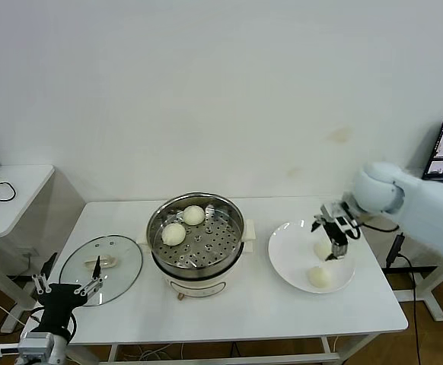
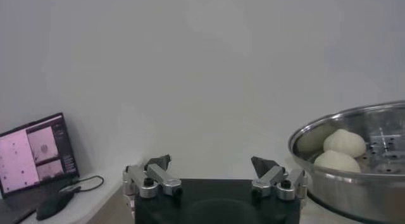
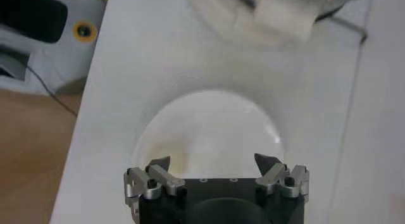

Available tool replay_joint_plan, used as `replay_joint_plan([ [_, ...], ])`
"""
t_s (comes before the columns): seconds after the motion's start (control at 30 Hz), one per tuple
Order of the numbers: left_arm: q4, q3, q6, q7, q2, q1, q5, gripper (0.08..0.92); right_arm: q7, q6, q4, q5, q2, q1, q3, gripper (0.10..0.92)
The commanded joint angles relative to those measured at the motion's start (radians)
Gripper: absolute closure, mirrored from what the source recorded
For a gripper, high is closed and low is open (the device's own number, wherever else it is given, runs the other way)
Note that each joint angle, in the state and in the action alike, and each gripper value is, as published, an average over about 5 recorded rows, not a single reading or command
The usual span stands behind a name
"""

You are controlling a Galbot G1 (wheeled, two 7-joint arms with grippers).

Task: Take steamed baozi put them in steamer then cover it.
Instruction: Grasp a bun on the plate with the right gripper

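The right gripper (image 1: 336,242) hovered with jaws spread wide over the white plate (image 1: 286,262), holding nothing. Two steamed baozi (image 1: 320,277) lay on that plate and two sat in the steamer (image 1: 199,266). The left gripper (image 1: 64,289) waited, released, near the cover (image 1: 100,268) on the table (image 1: 237,308).
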Motion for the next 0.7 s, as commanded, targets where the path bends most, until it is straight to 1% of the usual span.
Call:
replay_joint_plan([
  [0.03,-0.001,-0.002,0.000,0.002,-0.001,0.003,0.004,0.177,0.004,0.019,-0.035,-0.117,-0.035,-0.260,0.143,0.202],
  [0.33,0.005,-0.018,-0.001,0.001,-0.008,0.014,0.003,0.177,0.012,0.025,-0.145,-0.150,0.064,-0.311,0.177,0.202],
  [0.7,0.013,-0.024,-0.002,0.001,-0.012,0.012,0.003,0.177,0.026,0.010,-0.202,-0.153,0.149,-0.324,0.188,0.202],
])
